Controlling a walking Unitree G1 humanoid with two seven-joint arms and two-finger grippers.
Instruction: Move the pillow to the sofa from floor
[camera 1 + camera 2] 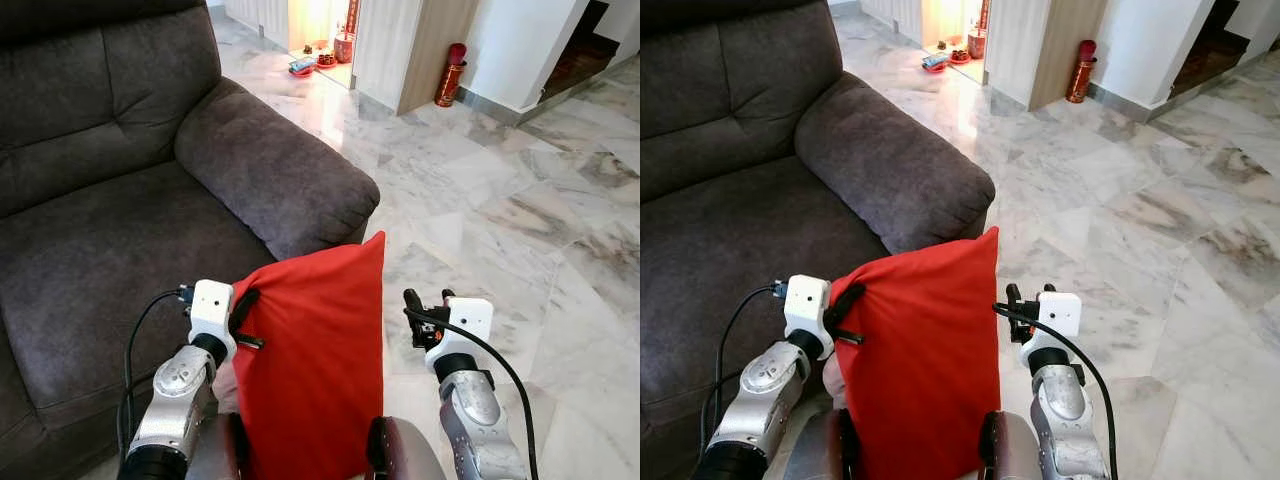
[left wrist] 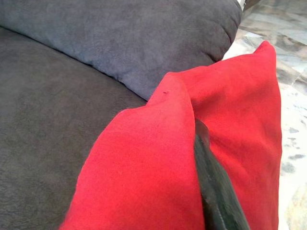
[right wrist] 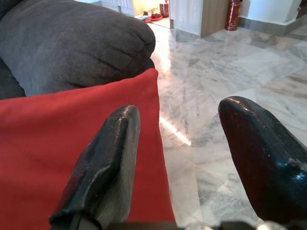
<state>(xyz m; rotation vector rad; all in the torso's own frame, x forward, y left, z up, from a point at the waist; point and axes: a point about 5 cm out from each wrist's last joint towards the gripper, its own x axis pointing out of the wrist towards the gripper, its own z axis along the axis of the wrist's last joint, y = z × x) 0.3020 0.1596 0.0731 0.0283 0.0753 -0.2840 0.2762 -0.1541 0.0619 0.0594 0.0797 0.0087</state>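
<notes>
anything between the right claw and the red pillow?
Nothing. Right claw is open beside the pillow; the right wrist view shows bare marble floor between its fingers.

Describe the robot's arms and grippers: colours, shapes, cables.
Both arms are silver metal with rounded casings. Each wrist carries a white boxy block. The left gripper and right gripper have long black fingers. A black cable loops along each arm.

A dark grey sofa [image 1: 120, 180] with a plump armrest [image 1: 270, 170] stands on a polished grey-veined marble floor [image 1: 500, 220] — daylight glares off the tiles near a wood-panelled partition [image 1: 415, 50]. A red cylinder [image 1: 450, 75] stands at the white wall [image 1: 520, 45] — beyond, an open doorway [image 1: 320, 25] glows warm.
</notes>
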